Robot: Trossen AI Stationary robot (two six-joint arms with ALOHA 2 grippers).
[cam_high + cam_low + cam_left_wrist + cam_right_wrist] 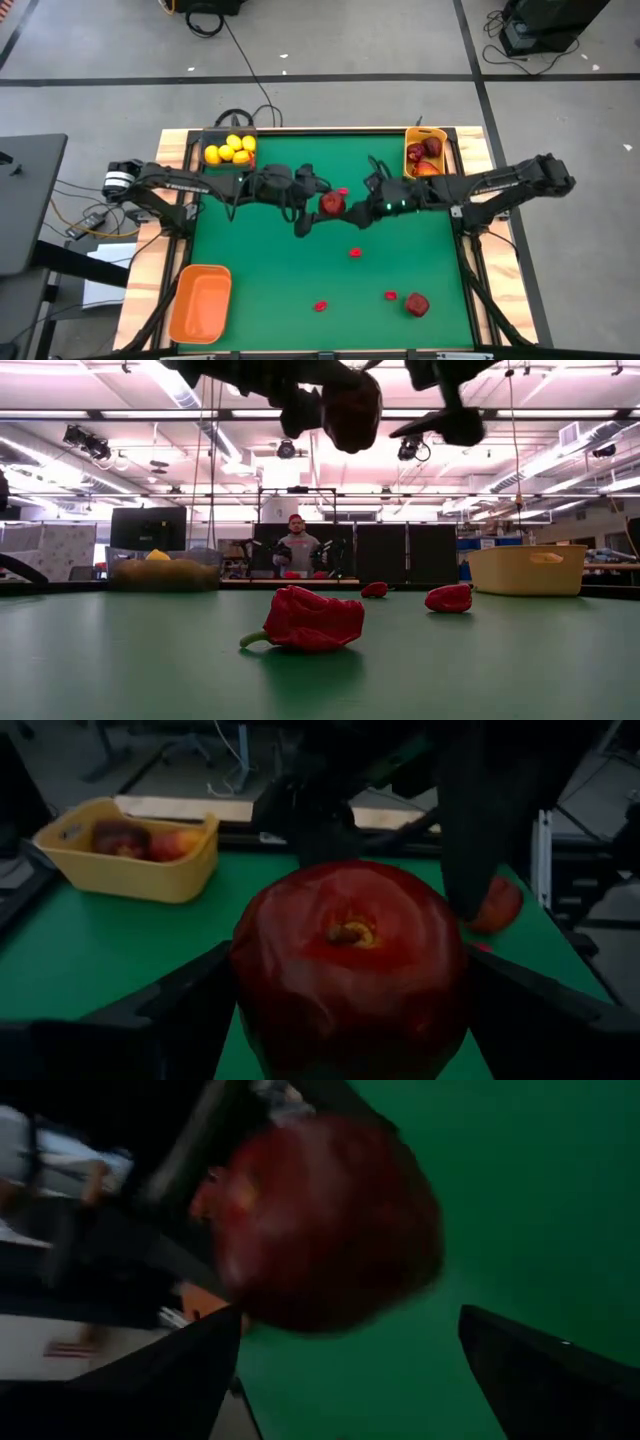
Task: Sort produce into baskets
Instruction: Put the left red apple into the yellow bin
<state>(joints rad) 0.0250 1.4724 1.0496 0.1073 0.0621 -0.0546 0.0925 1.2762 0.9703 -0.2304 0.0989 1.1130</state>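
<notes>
My left gripper (322, 206) is shut on a dark red apple (332, 204) above the middle of the green table; the apple also shows in the low view (350, 410). My right gripper (360, 210) is open and stands just right of the apple. In the right wrist view the apple (320, 1220) lies ahead of the two spread fingers, not between them. Yellow lemons fill the dark grey basket (212, 138) at the far left. Red apples lie in the yellow basket (411, 158) at the far right. The orange basket (200, 302) stands at the near left. My left gripper pinches the apple by its two opposite sides (245, 990) between its two fingers (170, 1010). The stem hollow (350, 932) faces back toward the wrist. The fingers come level from the table's left. The apple is lifted clear, high above the table.
Small red pieces lie on the green table (250, 240): one near the middle (355, 253), two near the front (320, 306) (390, 296), one under the arms (343, 191). A second dark red apple (417, 305) sits at the near right. A person (297, 545) stands beyond the table.
</notes>
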